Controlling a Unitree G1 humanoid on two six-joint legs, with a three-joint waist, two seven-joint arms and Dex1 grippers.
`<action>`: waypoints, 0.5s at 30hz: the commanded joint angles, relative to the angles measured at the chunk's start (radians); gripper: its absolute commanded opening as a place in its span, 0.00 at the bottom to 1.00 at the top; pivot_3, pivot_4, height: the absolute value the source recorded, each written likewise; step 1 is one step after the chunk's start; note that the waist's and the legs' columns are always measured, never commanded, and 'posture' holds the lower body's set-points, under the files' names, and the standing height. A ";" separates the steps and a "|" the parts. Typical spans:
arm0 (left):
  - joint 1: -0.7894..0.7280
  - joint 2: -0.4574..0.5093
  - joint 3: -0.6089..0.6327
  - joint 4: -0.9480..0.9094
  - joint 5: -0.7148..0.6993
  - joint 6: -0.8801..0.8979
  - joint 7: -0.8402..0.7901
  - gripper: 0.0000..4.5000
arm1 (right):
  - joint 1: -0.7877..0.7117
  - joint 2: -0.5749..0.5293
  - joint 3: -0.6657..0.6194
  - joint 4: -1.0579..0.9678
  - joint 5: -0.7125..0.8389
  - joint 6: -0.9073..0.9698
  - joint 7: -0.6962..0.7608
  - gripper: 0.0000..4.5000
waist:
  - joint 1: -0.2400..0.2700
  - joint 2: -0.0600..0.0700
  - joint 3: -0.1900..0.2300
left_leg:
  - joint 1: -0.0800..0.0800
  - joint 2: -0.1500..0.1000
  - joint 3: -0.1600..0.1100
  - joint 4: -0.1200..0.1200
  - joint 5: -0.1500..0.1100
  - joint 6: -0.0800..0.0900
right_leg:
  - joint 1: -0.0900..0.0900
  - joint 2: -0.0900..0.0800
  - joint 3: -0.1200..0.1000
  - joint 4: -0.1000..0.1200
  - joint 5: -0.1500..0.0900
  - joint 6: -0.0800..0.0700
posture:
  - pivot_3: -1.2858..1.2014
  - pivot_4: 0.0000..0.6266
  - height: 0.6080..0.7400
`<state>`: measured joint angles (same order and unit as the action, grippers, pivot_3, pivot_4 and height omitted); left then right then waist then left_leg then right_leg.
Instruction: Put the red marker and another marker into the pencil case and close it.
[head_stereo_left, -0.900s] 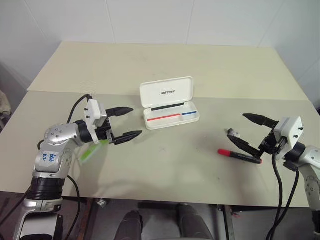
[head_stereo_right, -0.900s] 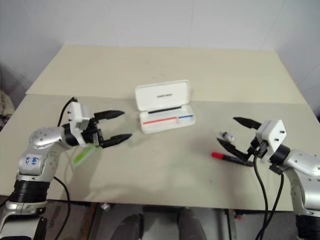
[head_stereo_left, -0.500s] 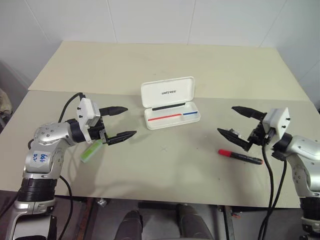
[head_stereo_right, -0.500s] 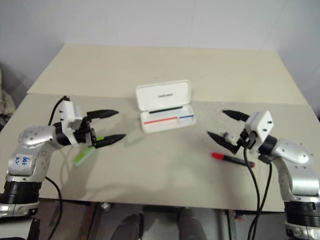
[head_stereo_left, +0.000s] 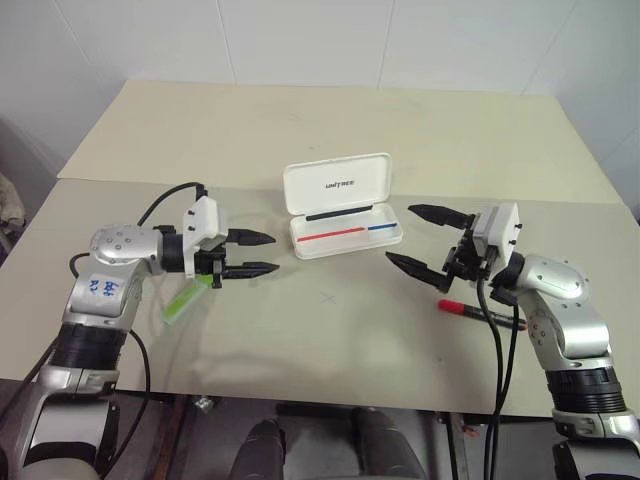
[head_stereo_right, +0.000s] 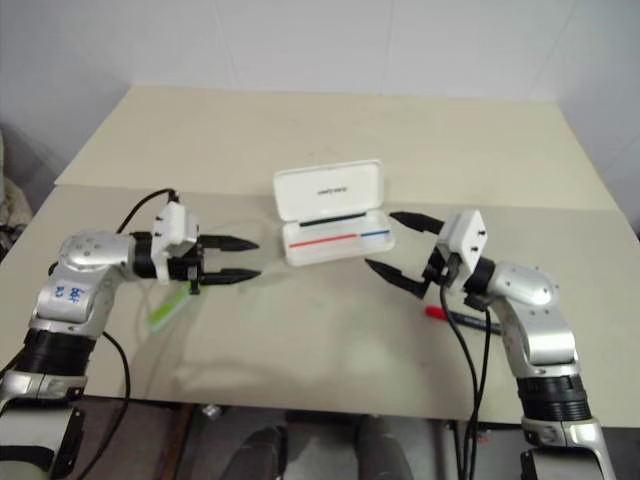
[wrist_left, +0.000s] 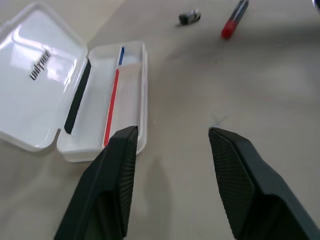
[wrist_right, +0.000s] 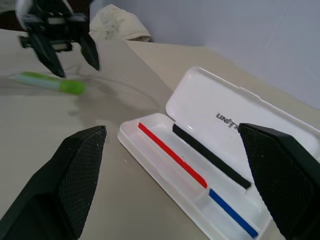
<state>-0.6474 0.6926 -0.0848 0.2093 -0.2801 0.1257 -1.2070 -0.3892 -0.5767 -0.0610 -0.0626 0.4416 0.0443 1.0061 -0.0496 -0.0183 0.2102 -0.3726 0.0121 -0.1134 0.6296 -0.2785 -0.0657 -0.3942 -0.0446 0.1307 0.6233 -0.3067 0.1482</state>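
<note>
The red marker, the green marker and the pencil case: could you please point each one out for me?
red marker (wrist_left: 234, 18), left wrist view, on the barrel near its red end.
green marker (wrist_right: 50, 82), right wrist view, mid-barrel.
pencil case (head_stereo_left: 336, 185), left eye view, on the open lid.

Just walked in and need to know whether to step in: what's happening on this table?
Nothing is being held yet. The white case lies open mid-table with no marker in it. The left end effector hovers open above the table, with the green marker lying beneath the wrist behind it. The right end effector is wide open beside the case, with the red marker lying on the table below that arm. A small dark object lies near the red marker.
</note>
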 joint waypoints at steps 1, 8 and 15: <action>-0.068 -0.030 -0.058 0.080 0.076 -0.059 -0.014 0.57 | -0.020 0.009 0.004 -0.045 0.017 -0.004 0.010 1.00 | 0.000 0.000 0.000 | 0.000 0.000 0.000 0.000 0.000 0.000 | 0.000 0.000 0.000 0.000 0.000 0.000 | 0.52 0.24 1.00; -0.165 -0.131 -0.131 0.243 0.167 -0.147 -0.008 0.57 | -0.025 0.020 0.003 -0.051 0.012 -0.011 0.003 1.00 | -0.005 -0.001 0.000 | -0.001 0.000 0.000 0.000 0.000 0.000 | -0.001 0.000 0.000 0.000 0.000 0.000 | 0.52 0.24 1.00; -0.251 -0.197 -0.137 0.423 0.251 -0.192 0.071 0.57 | 0.011 0.024 -0.006 -0.106 0.017 0.003 -0.026 1.00 | -0.002 -0.002 0.001 | -0.002 0.000 0.000 0.001 0.000 0.000 | -0.002 0.000 0.000 0.002 0.000 0.000 | 0.52 0.24 1.00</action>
<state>-0.8675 0.4981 -0.2240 0.6086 -0.0489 -0.0470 -1.1572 -0.3799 -0.5485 -0.0464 -0.1241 0.4414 0.0471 0.9895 -0.0515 -0.0200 0.2112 -0.3743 0.0119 -0.1136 0.6304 -0.2785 -0.0658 -0.3962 -0.0444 0.1307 0.6252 -0.3069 0.1485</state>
